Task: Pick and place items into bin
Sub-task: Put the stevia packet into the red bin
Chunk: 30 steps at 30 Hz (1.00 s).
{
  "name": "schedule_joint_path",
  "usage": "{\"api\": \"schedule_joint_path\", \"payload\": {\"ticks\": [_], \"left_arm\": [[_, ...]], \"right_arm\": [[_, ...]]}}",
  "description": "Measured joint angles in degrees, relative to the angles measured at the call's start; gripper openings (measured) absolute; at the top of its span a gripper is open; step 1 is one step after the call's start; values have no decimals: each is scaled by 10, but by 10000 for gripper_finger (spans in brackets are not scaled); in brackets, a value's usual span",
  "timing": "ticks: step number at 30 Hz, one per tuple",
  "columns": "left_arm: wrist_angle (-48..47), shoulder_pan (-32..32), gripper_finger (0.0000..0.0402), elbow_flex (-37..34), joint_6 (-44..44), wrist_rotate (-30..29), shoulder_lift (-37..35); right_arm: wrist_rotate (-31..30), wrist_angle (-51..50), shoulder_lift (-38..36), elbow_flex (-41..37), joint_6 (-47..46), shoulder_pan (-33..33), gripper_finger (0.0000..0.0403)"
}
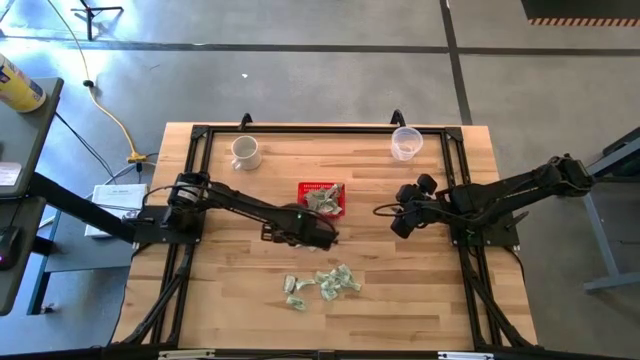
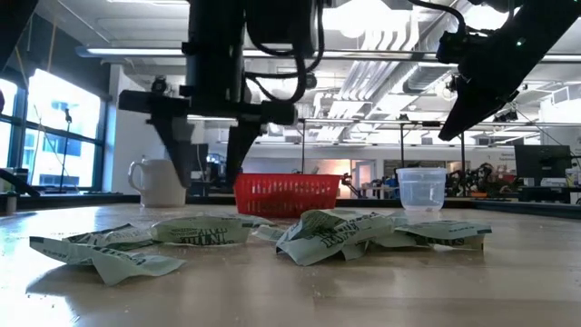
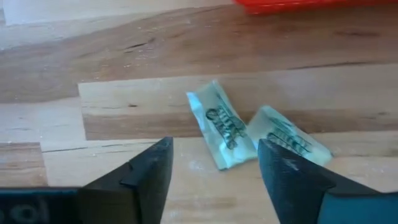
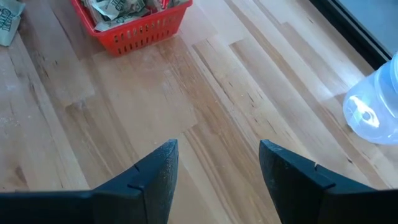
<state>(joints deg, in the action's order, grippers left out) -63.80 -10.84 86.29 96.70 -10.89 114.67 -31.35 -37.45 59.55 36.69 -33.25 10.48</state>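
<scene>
Several pale green-and-white wrappers [image 1: 322, 282] lie loose on the table's near middle, and they fill the foreground of the low view [image 2: 327, 234]. The red basket [image 1: 322, 199] stands at the table's centre with several wrappers [image 4: 118, 10] inside. My left gripper [image 1: 320, 240] hovers open between basket and pile, empty; its wrist view shows two wrappers [image 3: 222, 124] flat on the wood beyond its fingers [image 3: 214, 177]. My right gripper [image 1: 400, 222] waits open and empty right of the basket, above bare wood [image 4: 214, 171].
A white mug [image 1: 245, 151] stands at the far left of the table and a clear plastic cup [image 1: 405, 143] at the far right. A black frame [image 1: 320, 128] runs along the table's far and side edges. Bare wood lies around the wrapper pile.
</scene>
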Motion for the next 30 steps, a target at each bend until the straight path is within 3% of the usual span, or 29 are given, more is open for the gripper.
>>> {"api": "schedule_joint_path", "payload": {"ticks": [4,9,23,27,30], "left_arm": [[25,3,277,-28,13,-5,0],[82,9,240,-72,26,1,0],[104,15,27,-86,-32,-20,-1],[75,15,25,-33,-64,-21,2],[19,15,48,33,-87,-42,1]], "right_arm": [[0,0,0,0,2,0,216],[0,5,0,0,1,0,216],[1,17,0,0,1,0,216],[1,17,0,0,0,0,216],[1,17,0,0,1,0,216]]}}
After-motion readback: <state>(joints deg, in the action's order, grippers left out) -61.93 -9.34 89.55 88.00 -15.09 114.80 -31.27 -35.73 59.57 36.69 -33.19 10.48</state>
